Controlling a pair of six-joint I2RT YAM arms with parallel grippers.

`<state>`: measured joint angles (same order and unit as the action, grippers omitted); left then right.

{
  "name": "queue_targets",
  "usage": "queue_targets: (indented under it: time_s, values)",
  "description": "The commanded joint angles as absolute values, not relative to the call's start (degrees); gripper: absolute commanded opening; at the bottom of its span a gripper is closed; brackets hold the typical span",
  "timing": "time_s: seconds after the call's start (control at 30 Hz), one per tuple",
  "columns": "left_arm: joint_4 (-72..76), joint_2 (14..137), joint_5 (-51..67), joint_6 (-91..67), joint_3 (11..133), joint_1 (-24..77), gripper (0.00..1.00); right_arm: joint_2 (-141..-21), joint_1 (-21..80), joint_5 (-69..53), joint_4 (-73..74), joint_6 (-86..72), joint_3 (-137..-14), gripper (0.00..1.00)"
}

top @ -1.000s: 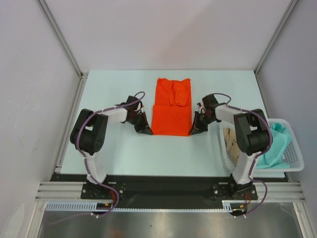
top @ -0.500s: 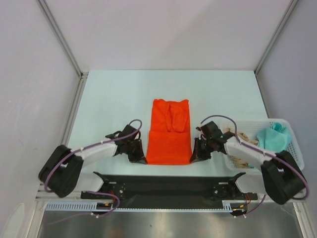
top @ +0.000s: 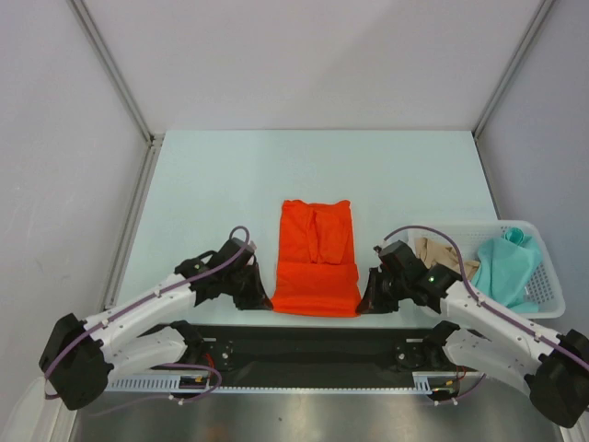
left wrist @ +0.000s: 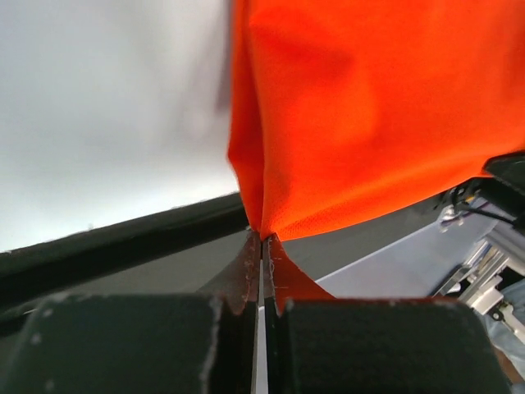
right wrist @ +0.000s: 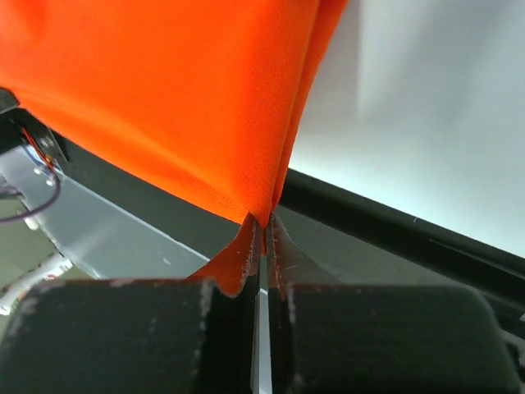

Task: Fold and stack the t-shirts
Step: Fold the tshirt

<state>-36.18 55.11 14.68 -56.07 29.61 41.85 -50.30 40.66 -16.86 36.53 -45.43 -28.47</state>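
Left hand (top: 261,296), right hand (top: 365,299) pinched; arms seemingly low.

Orange-red t-shirt (top: 316,258), apparently teal t-shirt (top: 506,265)

The left claw (top: 264,298) and right claw (top: 365,299) have dragged the orange-red t-shirt (top: 316,262) nearer along the table (top: 202,184).

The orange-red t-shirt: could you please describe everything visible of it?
The orange-red t-shirt is bright, fine-knit cloth, folded into a tall rectangle with a narrower fold lying on its far half. Its far part lies on the table, its near edge held up above the table's front. The left gripper and right gripper each pinch a near corner, jaws shut.
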Motion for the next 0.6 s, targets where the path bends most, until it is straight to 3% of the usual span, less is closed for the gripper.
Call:
queue_targets:
  time_s: [0.0,0.27,0.57]
  values:
    - [-40.6,59.1,11.0,-54.8,37.4,41.3,0.01,-54.1,38.3,-14.2,40.3,-43.6,-33.8,0.00]
    - [-39.8,71.3,12.7,-48.7,48.2,33.7,0.00,-70.0,26.0,-20.6,38.0,-32.1,-45.6,0.00]
    - [-41.1,81.8,13.0,-43.3,62.8,27.8,0.00,-82.6,20.7,-24.4,39.6,-25.7,-60.7,0.00]
